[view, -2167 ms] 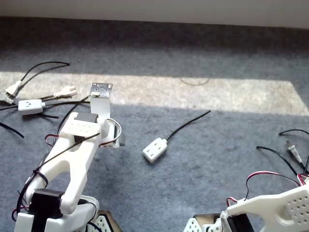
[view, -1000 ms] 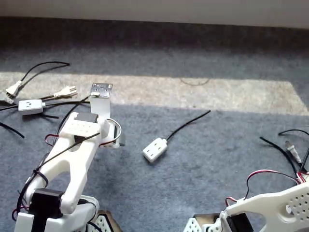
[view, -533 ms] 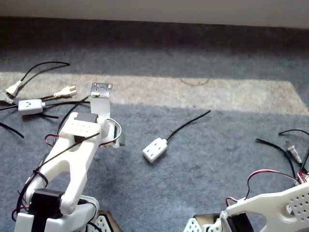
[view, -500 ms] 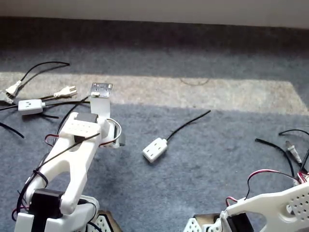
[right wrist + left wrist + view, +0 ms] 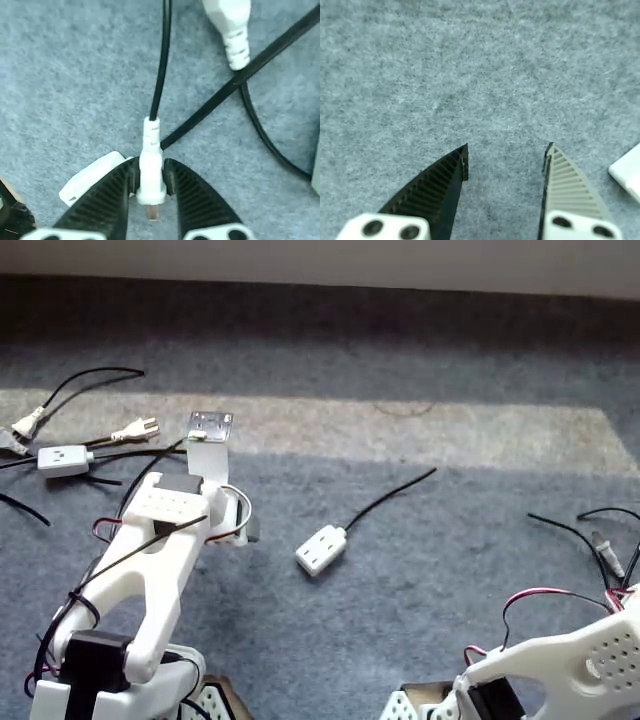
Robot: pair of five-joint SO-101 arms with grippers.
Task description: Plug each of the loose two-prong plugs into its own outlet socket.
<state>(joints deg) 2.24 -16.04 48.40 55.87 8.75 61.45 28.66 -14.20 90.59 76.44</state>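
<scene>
White plug is pinched between the two black fingers of my right pincer, with its metal prong poking back toward my wrist. Its black cord runs straight out ahead over the grey carpet. A crossing cord passes just beside the held plug. A second plug lies farther out, its tail end just beside that crossing cord. A flat white piece sits under one of my fingers, can't tell what it is. From above, my right arm is low at the right edge, near a small plug. The middle outlet socket lies alone mid-carpet, close to the right of my left pincer. The left outlet socket is far left, with the curled-cord plug and the near plug close by it. My left pincer is spread with nothing in it, over bare carpet. A white corner sits just beside its pale finger, and my left arm stands front left.
</scene>
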